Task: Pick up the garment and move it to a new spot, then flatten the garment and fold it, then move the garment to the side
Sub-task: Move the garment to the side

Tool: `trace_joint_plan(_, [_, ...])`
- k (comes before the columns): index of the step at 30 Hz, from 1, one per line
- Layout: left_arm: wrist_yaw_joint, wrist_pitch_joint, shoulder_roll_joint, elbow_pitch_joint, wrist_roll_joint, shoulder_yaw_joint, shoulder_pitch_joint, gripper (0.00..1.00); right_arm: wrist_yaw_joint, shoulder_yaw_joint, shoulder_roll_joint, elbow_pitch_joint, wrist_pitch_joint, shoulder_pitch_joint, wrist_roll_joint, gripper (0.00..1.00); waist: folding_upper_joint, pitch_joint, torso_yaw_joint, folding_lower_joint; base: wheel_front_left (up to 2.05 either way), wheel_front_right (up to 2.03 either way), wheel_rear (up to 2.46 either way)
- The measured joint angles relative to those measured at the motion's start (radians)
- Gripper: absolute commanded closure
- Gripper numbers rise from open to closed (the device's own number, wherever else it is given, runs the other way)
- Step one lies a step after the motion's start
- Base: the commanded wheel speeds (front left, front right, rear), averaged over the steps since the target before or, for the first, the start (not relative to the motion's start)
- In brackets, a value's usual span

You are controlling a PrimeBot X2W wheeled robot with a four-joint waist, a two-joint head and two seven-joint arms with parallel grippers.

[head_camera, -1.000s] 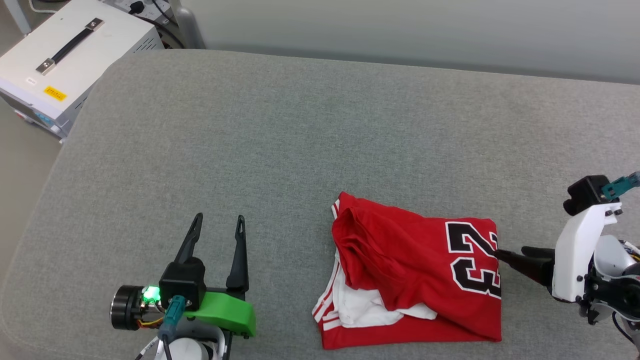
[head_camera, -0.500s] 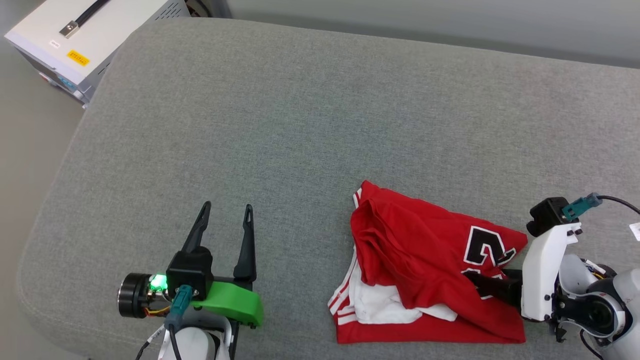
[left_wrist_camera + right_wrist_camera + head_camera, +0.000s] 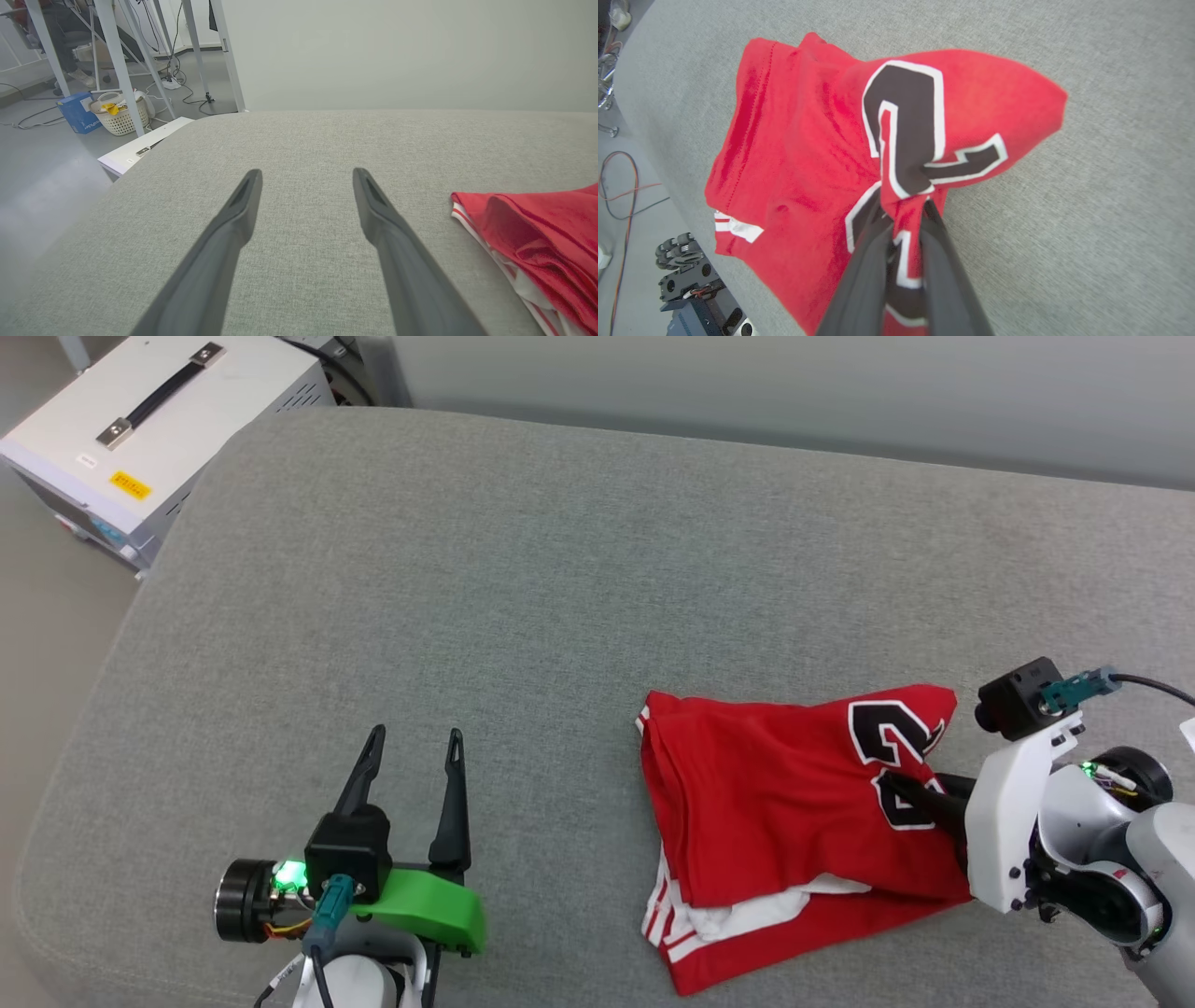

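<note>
The garment, a red jersey with black-and-white numbers and white striped sleeve trim, lies bunched at the front right of the grey cushion. My right gripper is shut on the garment at the numbers, and that edge is pulled up off the cushion. In the right wrist view the garment is pinched between the two dark fingers of the right gripper. My left gripper rests open at the front left, well apart from the garment. Between the left gripper's fingers is bare cushion, with the garment at the right.
A white equipment case with a black handle stands off the cushion's far left corner. A pale wall runs behind the cushion. In the left wrist view, table legs, cables, a basket and a blue box stand on the floor beyond.
The right gripper has pushed into the garment and shut on its numbered edge, lifting that edge and dragging the cloth. The head camera shifted. The left gripper stayed open and still.
</note>
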Motion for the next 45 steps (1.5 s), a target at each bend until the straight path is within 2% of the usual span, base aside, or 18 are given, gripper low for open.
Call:
trace_joint_plan(8, [0.000, 0.000, 0.000, -0.017, 0.000, 0.016, 0.021, 0.00, 0.000, 0.048, -0.111, -0.079, -0.022, -0.055, -0.048, 1.00, 0.0000, -0.026, -0.089, 0.0000, 0.00, 0.00, 0.00])
trace_joint_plan(21, [-0.001, 0.000, 0.008, -0.065, 0.014, 0.029, -0.008, 0.00, 0.000, -0.051, -0.233, -0.046, -0.002, -0.139, -0.058, 1.00, 0.0000, 0.031, -0.268, 0.0000, 0.00, 0.00, 0.00])
trace_joint_plan(33, [-0.003, 0.000, 0.050, -0.138, 0.028, 0.055, -0.096, 0.00, 0.000, -0.145, -0.332, 0.153, -0.023, -0.258, -0.140, 1.00, 0.0000, 0.203, -0.346, 0.0000, 0.00, 0.00, 0.00])
trace_joint_plan(45, [-0.002, 0.000, 0.073, -0.210, 0.039, 0.051, -0.146, 0.00, 0.000, -0.273, -0.335, 0.428, -0.065, -0.411, -0.228, 1.00, 0.0000, 0.373, -0.362, 0.0001, 0.00, 0.00, 0.00])
